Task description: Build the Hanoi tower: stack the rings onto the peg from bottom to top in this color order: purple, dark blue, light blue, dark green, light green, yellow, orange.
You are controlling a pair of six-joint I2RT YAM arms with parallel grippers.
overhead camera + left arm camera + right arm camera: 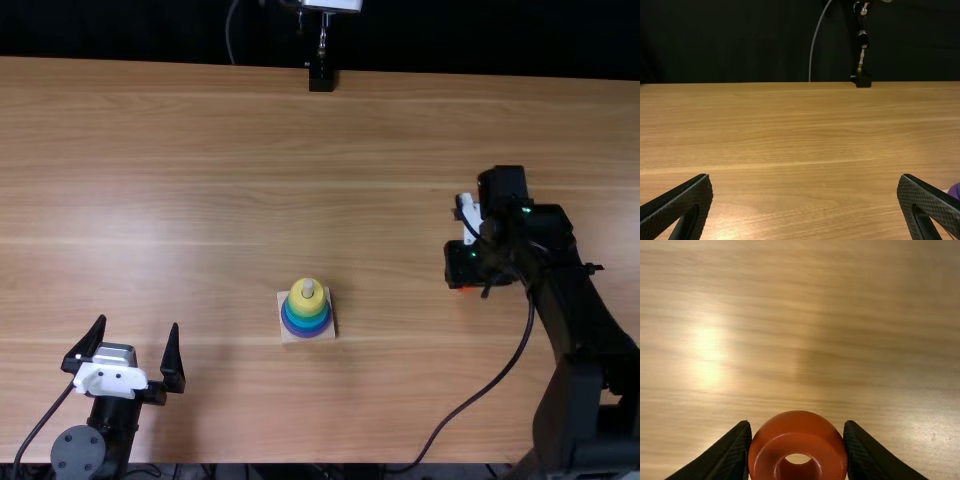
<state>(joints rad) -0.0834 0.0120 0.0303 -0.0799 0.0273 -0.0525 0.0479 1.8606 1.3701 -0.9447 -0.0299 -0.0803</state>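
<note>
A light brown wooden table (180, 200) fills most of the top view, its grain running left to right, with a dark backdrop (150, 30) along the upper edge. At the right, the black right arm (570, 290) slants from the lower right corner up and leftward. Its right gripper (468, 265), right of centre, is closed on the orange ring (798, 432), one finger against each side. In the right wrist view the ring sits at the bottom middle, its round opening turned toward the camera and wood visible through it; the ring's central axis thus runs roughly along the camera's line of sight.

In the top view's lower left corner, the left arm (118, 410) points up the frame. Its left gripper (138, 325) is wide open and holds nothing, the two fingers well apart.

A small ring stack (307, 324) stands just below the middle of the frame, between the arms. Its long axis is upright, rising from a pale square base (287, 335): purple lowest, then blues and green, with a yellow ring (298, 301) on top. The pale peg (308, 287) points up through the yellow ring's middle.
</note>
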